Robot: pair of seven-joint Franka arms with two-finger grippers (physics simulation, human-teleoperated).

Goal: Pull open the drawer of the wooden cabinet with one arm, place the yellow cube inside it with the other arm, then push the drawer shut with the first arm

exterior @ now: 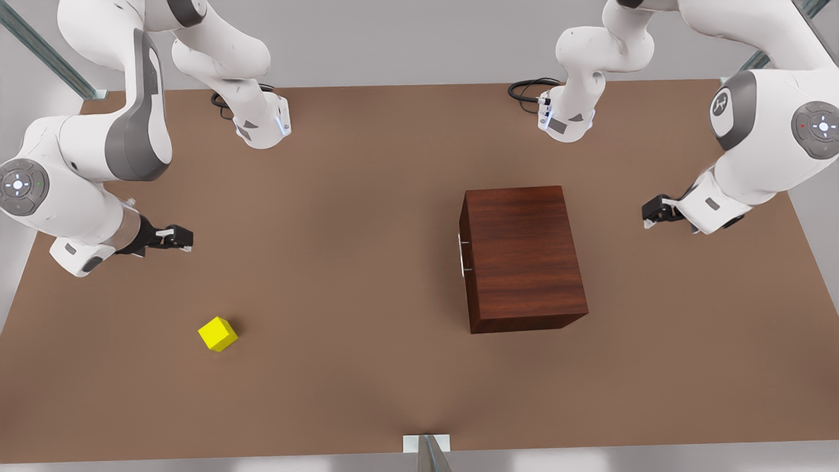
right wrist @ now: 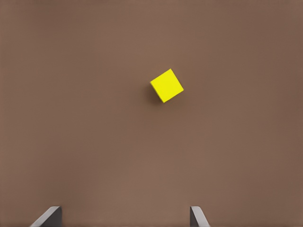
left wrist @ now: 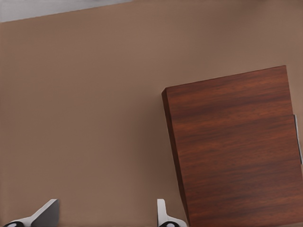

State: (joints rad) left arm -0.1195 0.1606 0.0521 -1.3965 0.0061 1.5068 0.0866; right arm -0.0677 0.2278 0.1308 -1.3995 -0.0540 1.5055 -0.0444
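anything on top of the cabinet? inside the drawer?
Nothing sits on the wooden cabinet. The drawer is closed, so its inside is hidden. The yellow cube lies on the table.

No readable text, label, brand or number shows anywhere: not on the wooden cabinet (exterior: 524, 255) or the arms beside it.

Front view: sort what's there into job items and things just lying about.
For the job: wooden cabinet, its drawer shut, handle; yellow cube; left gripper, open, beside the cabinet; right gripper, open, near the cube.
Lying about: black cables by an arm base; table.
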